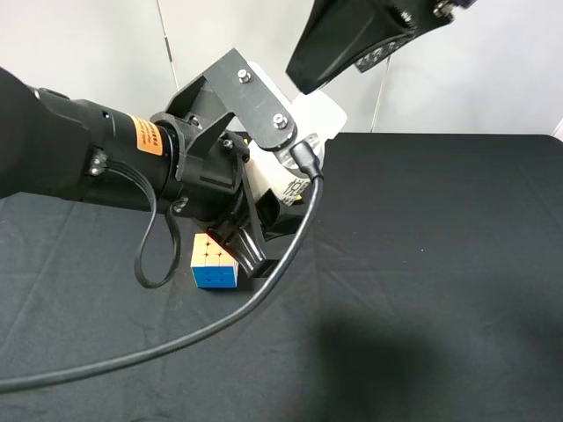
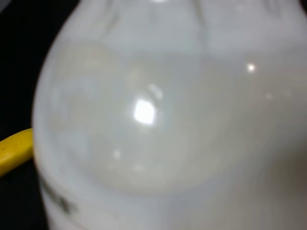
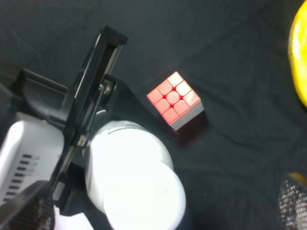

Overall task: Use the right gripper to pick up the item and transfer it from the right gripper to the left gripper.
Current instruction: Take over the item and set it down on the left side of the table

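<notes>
cube (image 1: 214, 262) below left arm (image 1: 79, 149), open cloth (image 1: 440, 264) right

White bottle (image 2: 168, 120) with black print, yellow banana (image 2: 14, 151), orange-and-blue-faced cube (image 1: 214, 262), black cloth (image 1: 440, 264).

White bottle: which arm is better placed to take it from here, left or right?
Left. The left gripper has its jaws around the white bottle, which fills its wrist view. The right gripper hangs above it, fingers spread wide and clear of it.
</notes>
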{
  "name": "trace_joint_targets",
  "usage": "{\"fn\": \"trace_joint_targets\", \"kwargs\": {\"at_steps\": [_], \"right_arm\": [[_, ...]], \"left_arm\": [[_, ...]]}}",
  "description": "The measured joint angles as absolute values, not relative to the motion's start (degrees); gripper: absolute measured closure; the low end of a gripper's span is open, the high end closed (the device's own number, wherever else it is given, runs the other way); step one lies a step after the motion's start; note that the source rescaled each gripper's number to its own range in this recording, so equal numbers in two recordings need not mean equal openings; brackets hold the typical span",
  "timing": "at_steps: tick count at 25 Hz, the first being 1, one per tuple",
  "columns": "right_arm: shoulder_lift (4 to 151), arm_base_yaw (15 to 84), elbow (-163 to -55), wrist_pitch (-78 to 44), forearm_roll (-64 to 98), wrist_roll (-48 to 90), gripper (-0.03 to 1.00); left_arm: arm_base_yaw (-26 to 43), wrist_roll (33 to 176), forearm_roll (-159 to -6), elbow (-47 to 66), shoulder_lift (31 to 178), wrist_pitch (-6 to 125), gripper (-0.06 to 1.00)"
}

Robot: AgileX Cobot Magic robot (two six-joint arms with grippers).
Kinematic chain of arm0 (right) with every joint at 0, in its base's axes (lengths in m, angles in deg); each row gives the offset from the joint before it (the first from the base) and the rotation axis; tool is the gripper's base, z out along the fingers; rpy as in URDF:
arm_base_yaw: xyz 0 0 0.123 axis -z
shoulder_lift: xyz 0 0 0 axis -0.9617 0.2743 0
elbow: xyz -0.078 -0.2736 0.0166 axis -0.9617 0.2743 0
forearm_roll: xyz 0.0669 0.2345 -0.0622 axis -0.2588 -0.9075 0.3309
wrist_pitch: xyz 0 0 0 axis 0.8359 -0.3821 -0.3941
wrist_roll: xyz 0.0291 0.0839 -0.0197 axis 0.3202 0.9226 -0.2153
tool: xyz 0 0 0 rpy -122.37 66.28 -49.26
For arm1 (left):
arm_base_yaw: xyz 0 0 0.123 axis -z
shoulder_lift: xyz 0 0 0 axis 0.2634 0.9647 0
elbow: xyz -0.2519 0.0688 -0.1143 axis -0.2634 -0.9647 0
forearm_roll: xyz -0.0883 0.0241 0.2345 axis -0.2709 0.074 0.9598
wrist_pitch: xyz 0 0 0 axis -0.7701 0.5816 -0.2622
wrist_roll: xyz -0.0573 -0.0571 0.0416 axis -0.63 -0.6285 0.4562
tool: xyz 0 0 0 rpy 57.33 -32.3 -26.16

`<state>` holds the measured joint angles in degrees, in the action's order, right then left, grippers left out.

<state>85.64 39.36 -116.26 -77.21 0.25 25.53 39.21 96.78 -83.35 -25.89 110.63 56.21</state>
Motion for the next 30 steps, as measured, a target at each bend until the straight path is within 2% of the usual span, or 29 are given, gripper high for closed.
{"fn": "trace_joint_targets", "kwargs": {"at_steps": [20, 30], "right_arm": [[68.90, 39.19, -115.98, -77.33, 20.91, 36.98, -0.03], [51.96, 39.19, -101.97, -77.25, 21.31, 39.72, -0.03]], "left_arm": [[39.21, 96.78, -83.35, -25.89, 110.63, 56.24, 0.91], [39.21, 96.78, -83.35, -25.89, 110.63, 56.24, 0.91]]}}
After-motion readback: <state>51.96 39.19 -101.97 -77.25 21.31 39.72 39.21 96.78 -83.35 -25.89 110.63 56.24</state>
